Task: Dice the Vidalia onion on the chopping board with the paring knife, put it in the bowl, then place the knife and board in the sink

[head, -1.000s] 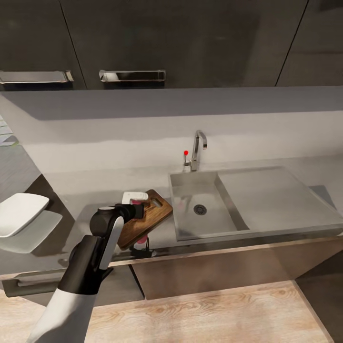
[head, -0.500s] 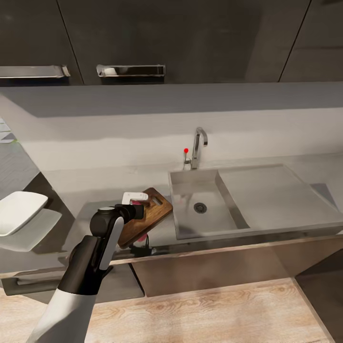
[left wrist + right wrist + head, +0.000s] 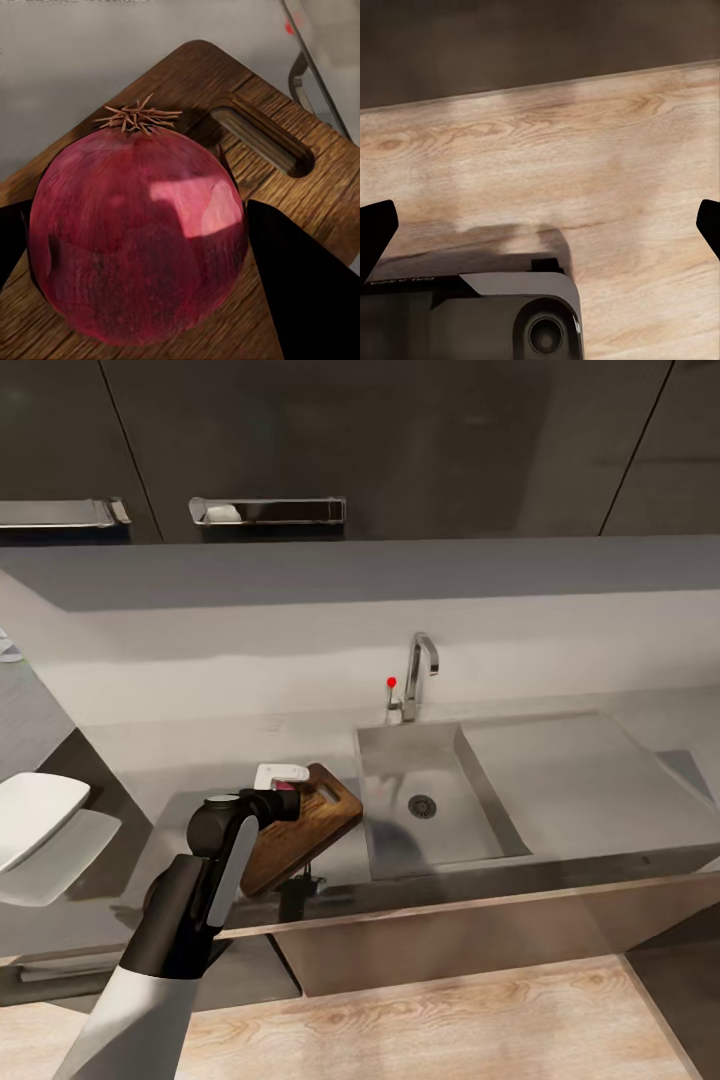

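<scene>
Onion (image 3: 139,232) sits between the two dark fingers (image 3: 307,289) of the left gripper (image 3: 285,788), which close against its sides in the left wrist view; it is a deep magenta ball with a dry tuft on top, and it lies over the chopping board (image 3: 300,830), whether resting on the wood or just above it cannot be told. The board's slot-shaped handle hole (image 3: 262,139) lies just beyond the onion. From the head view the board rests on the grey countertop (image 3: 180,760) just beside the sink (image 3: 480,760), its corner stopping short of the counter's front edge. A white bowl (image 3: 35,815) stands well apart at the far left. The right gripper (image 3: 540,232) hangs over the wooden floor (image 3: 585,150), fingertips spread wide, grasping nothing
</scene>
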Controlling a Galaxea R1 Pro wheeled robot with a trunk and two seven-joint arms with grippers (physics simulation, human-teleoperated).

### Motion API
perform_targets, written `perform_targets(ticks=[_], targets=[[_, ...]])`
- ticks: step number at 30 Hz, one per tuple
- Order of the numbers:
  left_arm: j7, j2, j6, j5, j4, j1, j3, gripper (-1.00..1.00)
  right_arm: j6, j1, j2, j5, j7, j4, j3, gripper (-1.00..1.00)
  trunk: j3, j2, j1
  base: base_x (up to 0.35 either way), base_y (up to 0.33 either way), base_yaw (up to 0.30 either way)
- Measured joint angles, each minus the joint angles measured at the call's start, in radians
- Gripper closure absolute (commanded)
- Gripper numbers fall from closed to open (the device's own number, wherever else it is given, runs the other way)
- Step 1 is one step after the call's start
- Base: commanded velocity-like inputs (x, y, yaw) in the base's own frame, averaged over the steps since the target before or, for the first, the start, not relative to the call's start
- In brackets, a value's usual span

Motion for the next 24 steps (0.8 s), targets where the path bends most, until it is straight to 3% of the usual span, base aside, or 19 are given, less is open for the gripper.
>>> perform_targets(ticks=[8, 24], targets=[[0.0, 0.0, 0.0, 0.0, 0.0, 0.0, 0.0, 1.0, 0.0, 0.0, 0.0, 0.0, 0.0, 0.0, 0.0, -1.0, 0.0, 0.0, 0.0, -0.134, 0.0, 0.0], [0.0, 0.0, 0.0, 0.0, 0.001, 0.0, 0.0, 1.0, 0.001, 0.0, 0.0, 0.0, 0.0, 0.0, 0.0, -1.0, -0.001, 0.0, 0.0, -0.007, 0.0, 0.0]])
